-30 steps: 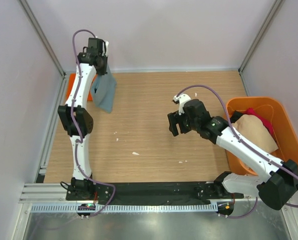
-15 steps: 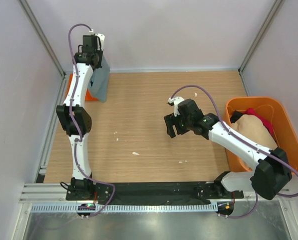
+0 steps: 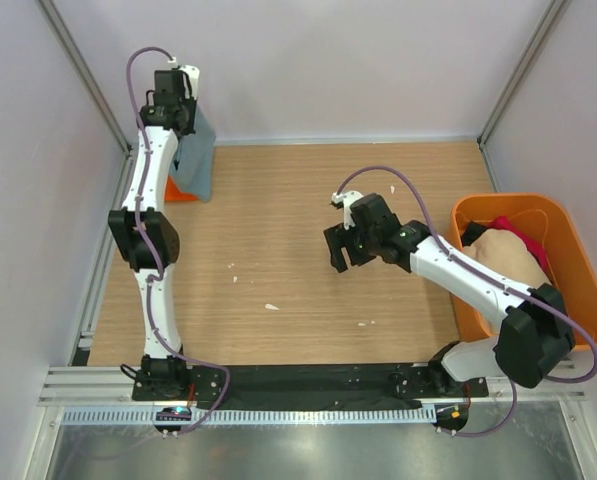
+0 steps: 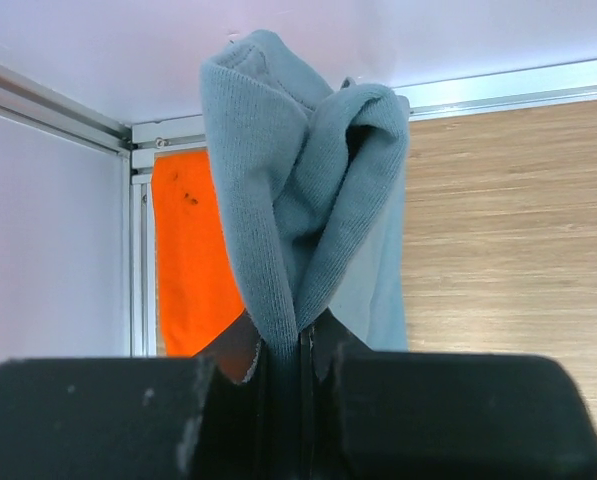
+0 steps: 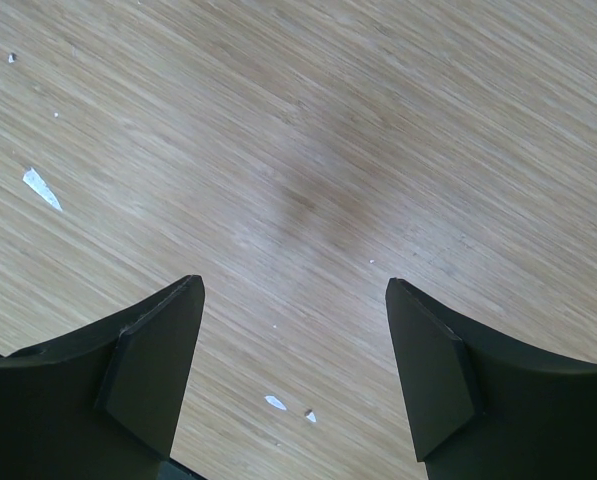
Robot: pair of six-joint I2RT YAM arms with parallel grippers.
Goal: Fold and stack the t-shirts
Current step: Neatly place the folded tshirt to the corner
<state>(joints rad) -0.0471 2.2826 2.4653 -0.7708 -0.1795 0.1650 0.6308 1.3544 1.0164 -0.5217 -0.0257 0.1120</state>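
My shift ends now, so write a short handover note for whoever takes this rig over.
Left tool: shut on the grey-blue t-shirt, hanging above the far-left corner.
Right tool: open, empty, over the table.
Orange t-shirt lies at that corner, partly hidden. Beige t-shirt and red t-shirt sit in the orange tub.
Done: no stack seen. Left: lay the folded grey-blue one on the orange one, then fold the tub's shirts, stack all.

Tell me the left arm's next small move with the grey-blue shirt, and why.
Probably lower the left gripper towards the orange shirt. It is shut on the bunched grey-blue shirt, which hangs at the far left corner of the table. The orange shirt lies flat there, likely the base of the stack.
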